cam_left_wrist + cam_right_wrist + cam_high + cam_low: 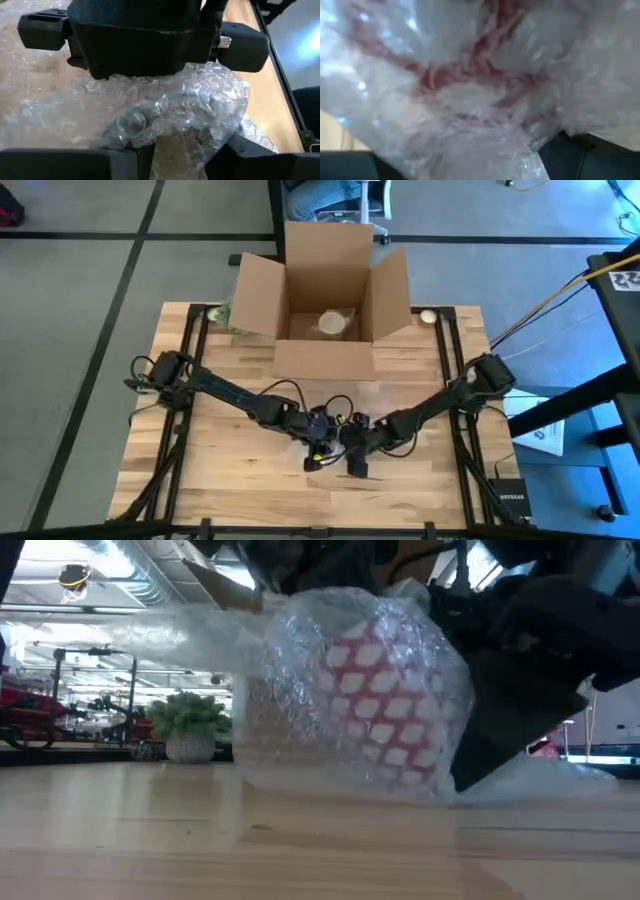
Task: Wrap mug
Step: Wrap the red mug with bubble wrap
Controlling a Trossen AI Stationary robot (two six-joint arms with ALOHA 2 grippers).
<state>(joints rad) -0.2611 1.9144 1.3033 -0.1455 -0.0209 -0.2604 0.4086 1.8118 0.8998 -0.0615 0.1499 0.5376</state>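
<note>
A red-and-white patterned mug sat on the pale wooden tabletop, loosely swathed in clear bubble wrap. The left claw and right claw met over it, the mug directly beneath and between them. The left claw appeared clamped on a bunched fold of wrap; the right claw's grip could not be told. The wrap looked slack, so a weak pinch could let it spring open, or a sideways tug could tip the mug. An open cardboard box stood beyond both claws.
</note>
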